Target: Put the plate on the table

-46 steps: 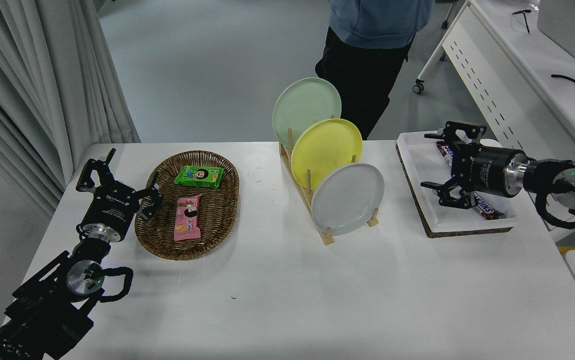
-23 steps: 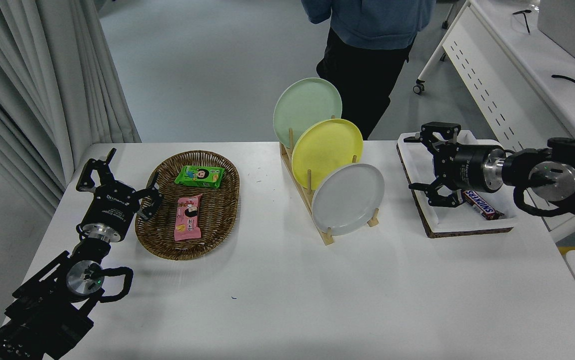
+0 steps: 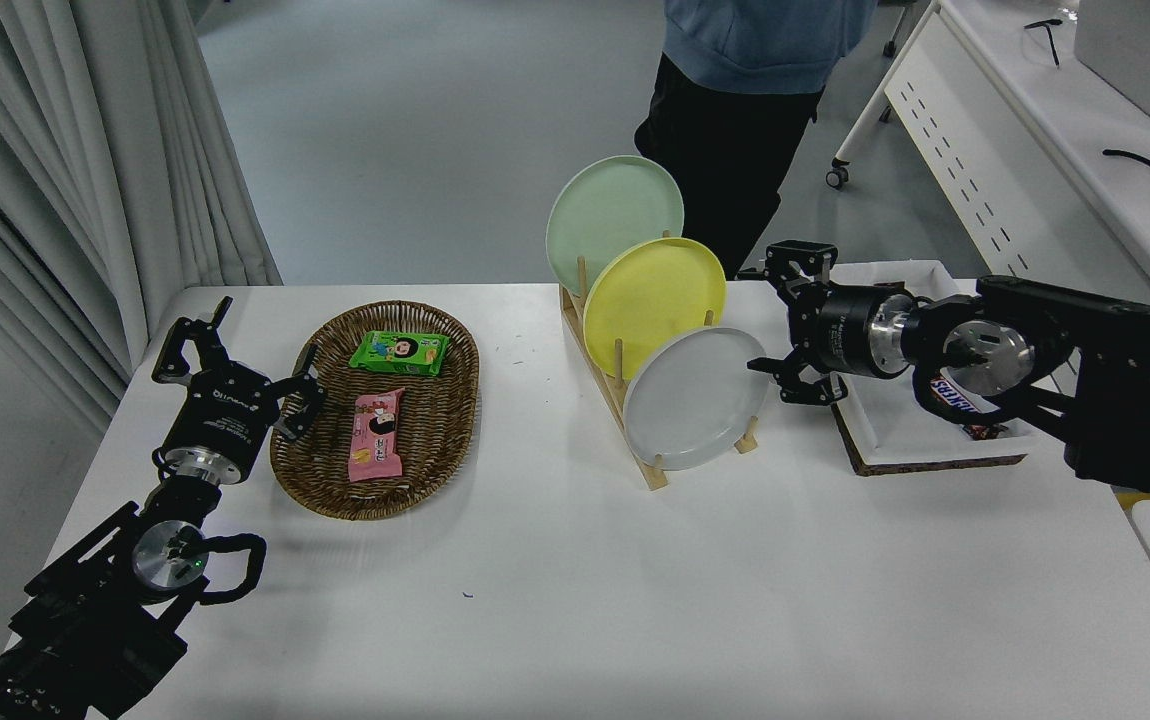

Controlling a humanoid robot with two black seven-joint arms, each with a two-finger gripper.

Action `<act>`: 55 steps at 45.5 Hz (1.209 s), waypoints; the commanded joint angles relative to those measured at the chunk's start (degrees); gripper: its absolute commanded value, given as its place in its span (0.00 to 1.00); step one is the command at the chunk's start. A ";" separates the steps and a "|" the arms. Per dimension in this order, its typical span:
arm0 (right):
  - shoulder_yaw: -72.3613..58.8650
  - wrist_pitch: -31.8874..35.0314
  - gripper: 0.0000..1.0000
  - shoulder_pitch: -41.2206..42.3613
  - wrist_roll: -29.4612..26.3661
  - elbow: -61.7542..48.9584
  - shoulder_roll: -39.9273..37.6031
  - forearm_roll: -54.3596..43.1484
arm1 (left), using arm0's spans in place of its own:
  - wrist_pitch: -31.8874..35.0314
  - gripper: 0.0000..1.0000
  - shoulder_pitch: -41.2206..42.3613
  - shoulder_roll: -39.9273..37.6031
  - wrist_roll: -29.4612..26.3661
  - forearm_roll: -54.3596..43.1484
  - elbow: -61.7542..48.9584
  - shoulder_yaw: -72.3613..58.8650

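The light-grey plate (image 3: 693, 398) stands on edge in the front slot of a wooden rack (image 3: 635, 440) on the white table (image 3: 635, 600). A yellow plate (image 3: 653, 300) and a pale green plate (image 3: 613, 212) stand behind it. My right gripper (image 3: 770, 320) is open and empty, just right of the grey plate's rim, not touching it. My left gripper (image 3: 235, 355) is open and parked at the lower left, beside the basket.
A wicker basket (image 3: 455, 420) with a green and a pink snack packet is at the left. A white tray (image 3: 895, 440) with candy bars lies at the right, partly behind my right arm. A person (image 3: 745, 90) stands at the far side.
My right gripper has moved left from over the white tray to just beside the grey plate's right rim. The left arm has not moved.
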 commanded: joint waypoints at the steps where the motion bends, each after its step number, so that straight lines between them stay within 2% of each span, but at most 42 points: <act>1: 0.38 -1.47 0.99 0.29 -0.07 -0.05 1.58 1.34 | 0.00 1.00 0.00 0.00 0.00 0.00 0.05 0.00; 11: 0.20 -5.95 0.99 0.21 -0.07 -0.49 1.93 2.66 | 0.00 1.00 0.00 0.00 0.00 0.00 -0.04 0.00; 29: 1.70 -5.43 0.99 -0.67 -0.07 -0.93 4.22 3.10 | 0.00 1.00 0.00 0.00 0.00 0.00 -0.04 0.00; 46: 1.87 -6.40 0.98 -1.29 -0.16 -5.67 7.29 3.28 | 0.00 1.00 0.00 0.00 0.00 0.00 0.05 0.00; 55: 1.96 -6.75 0.83 -1.29 -0.42 -6.47 7.73 4.77 | 0.00 1.00 0.00 0.00 0.00 0.00 -0.04 0.00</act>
